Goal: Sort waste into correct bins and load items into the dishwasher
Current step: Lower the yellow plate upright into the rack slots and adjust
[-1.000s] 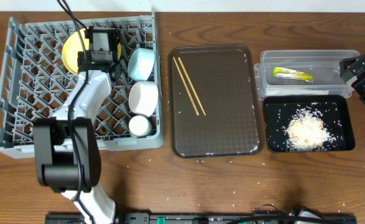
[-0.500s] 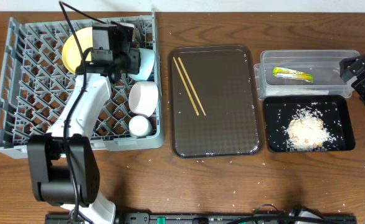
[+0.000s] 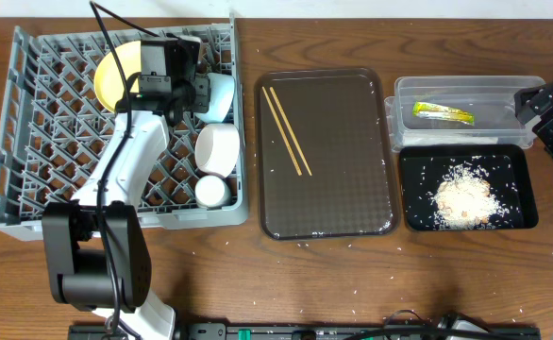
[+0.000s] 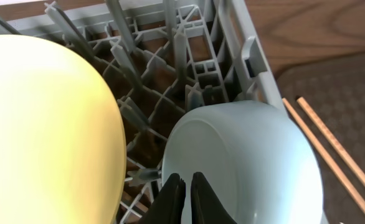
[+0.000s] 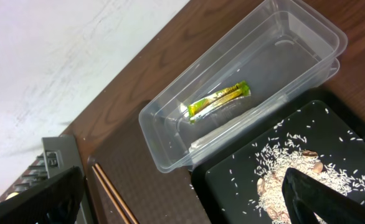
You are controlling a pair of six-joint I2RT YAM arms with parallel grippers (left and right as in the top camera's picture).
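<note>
My left gripper [image 3: 203,87] is shut and empty, its tips [image 4: 187,180] just over the light-blue bowl [image 4: 251,155], which lies on its side in the grey dish rack [image 3: 31,142]. The yellow plate [image 3: 114,77] stands next to it on the left [image 4: 39,124]. The white bowl [image 3: 217,146] and the white cup [image 3: 211,192] also sit in the rack. The chopsticks [image 3: 287,130] lie on the brown tray. The wrapper [image 3: 444,113] lies in the clear tub [image 3: 465,87]. The rice heap [image 3: 463,198] lies in the black tray [image 3: 517,179]. My right gripper [image 3: 541,104] is open and empty [image 5: 182,177].
The dark-brown serving tray [image 3: 352,189] lies between the rack and the bins. Loose rice grains are scattered on it and on the wooden table. The rack's right wall [image 4: 251,56] is close to my left gripper.
My left gripper has moved back and to the right in the rack, from beside the plate to over the light-blue bowl. The right arm has not moved.
</note>
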